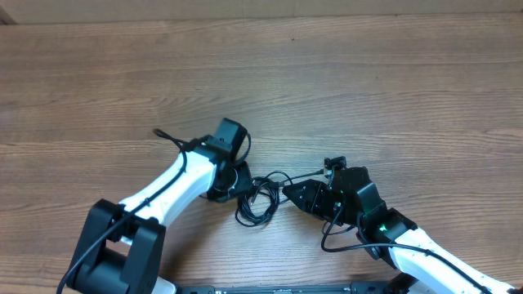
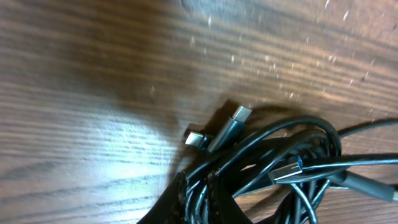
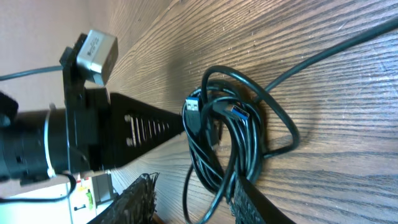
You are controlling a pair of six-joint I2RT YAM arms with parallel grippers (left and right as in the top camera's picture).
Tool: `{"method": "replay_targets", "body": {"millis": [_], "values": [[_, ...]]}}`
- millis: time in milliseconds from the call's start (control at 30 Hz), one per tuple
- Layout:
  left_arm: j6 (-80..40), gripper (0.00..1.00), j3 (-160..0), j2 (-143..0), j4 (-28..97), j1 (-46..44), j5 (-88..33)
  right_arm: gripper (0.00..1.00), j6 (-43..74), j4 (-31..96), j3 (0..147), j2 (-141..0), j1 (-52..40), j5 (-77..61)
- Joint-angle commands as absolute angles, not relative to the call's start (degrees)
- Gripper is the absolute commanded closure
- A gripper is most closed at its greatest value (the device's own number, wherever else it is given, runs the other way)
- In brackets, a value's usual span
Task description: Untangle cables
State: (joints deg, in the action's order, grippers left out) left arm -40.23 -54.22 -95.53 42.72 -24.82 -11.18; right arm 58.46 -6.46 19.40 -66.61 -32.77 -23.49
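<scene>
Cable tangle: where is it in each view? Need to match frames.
Overhead: cable tangle at centre, between the two arms.
Left wrist: lower right, running off the bottom edge.
Right wrist: centre right.
Shared landmark: the left fingers, at the tangle's edge in every view.

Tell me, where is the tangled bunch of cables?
In the overhead view, the cables sit bunched on the table, front middle, between the left hand, which pinches them, and the right hand.

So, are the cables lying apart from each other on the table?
No, the cables lie in one looped bundle on the table, strands crossing each other.
</scene>
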Motion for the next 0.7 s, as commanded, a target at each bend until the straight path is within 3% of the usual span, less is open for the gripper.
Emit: {"method": "replay_targets", "body": {"millis": [0,167,233,333,667], "values": [[-38.52,0.87,-59.59,-96.95,44.12,-21.3,-10.61,0.61,58.08,-6.7,20.36,-66.67,-32.99,-22.5],[-38.92,0.8,-67.16,-96.95,50.98,-19.4,-10.66,0.6,58.11,-6.7,20.36,-66.67,-32.99,-22.52],[-40.49,0.71,-69.87,-96.95,54.54,-19.42,-10.57,0.59,58.08,-6.7,20.36,-66.67,-32.99,-22.52],[-44.53,0.67,-72.71,-96.92,60.07,-19.53,-10.59,0.55,58.08,-6.7,20.36,-66.67,-32.99,-22.52],[-56.31,0.63,-74.0,-95.02,68.64,-21.93,-13.17,0.5,57.45,-6.7,20.36,-66.61,-28.69,-23.2]]}}
